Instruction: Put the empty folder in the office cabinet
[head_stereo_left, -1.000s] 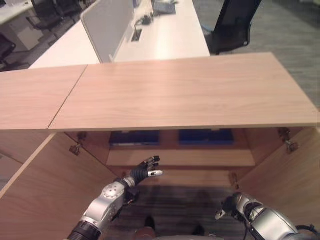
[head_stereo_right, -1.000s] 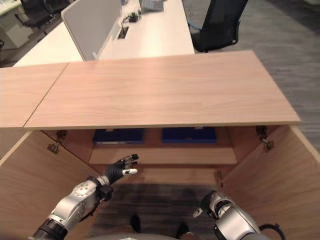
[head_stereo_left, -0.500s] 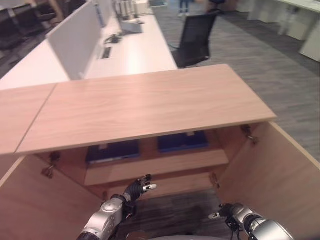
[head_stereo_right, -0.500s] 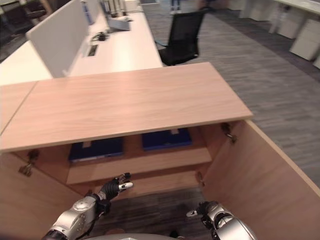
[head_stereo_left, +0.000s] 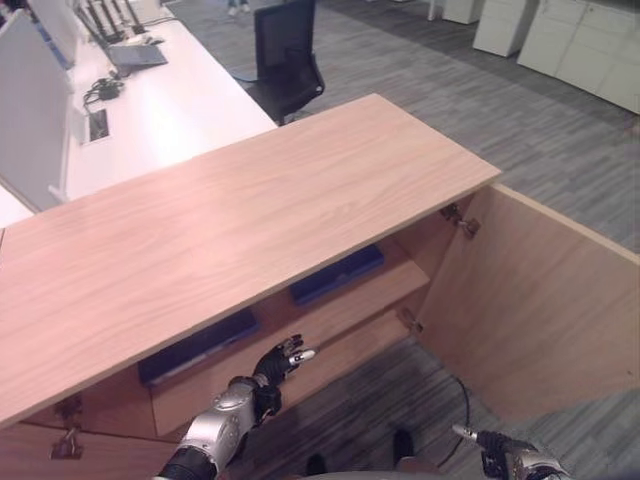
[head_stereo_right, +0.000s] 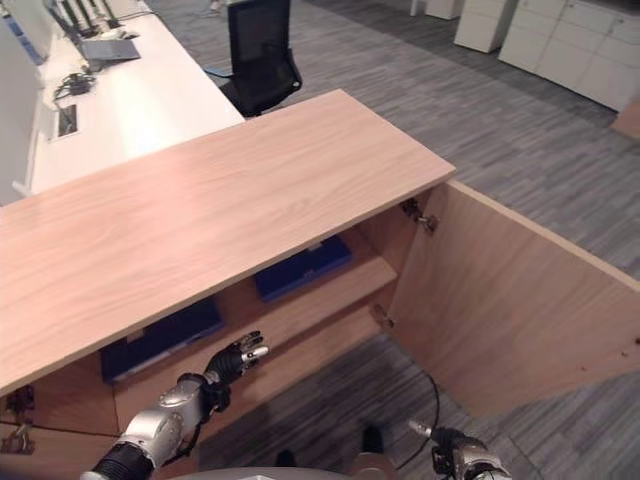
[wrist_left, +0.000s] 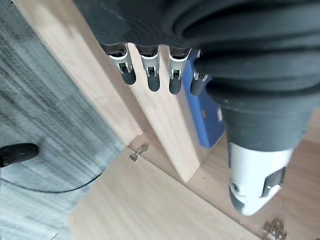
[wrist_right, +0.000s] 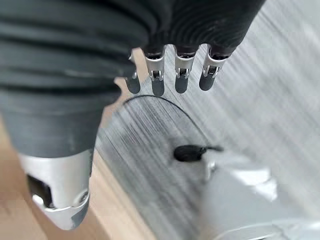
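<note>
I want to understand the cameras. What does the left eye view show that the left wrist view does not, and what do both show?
Left eye view alone: the cabinet's wooden top, the open right door, a second blue folder on the shelf, the white desk, a black chair and the right hand low over the floor.

Left wrist view alone: a door hinge from close.

Both: the open, empty left hand, the shelf edge, a blue folder and the grey carpet.

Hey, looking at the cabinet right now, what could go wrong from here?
1. The cabinet door stands wide open beside the right hand; an arm swing might knock it.
2. The left hand, fingers relaxed, hangs close to the shelf edge and could bump it.
3. Both hands hold nothing, while two blue folders already lie on the shelf, so which is the empty one is unclear.
</note>
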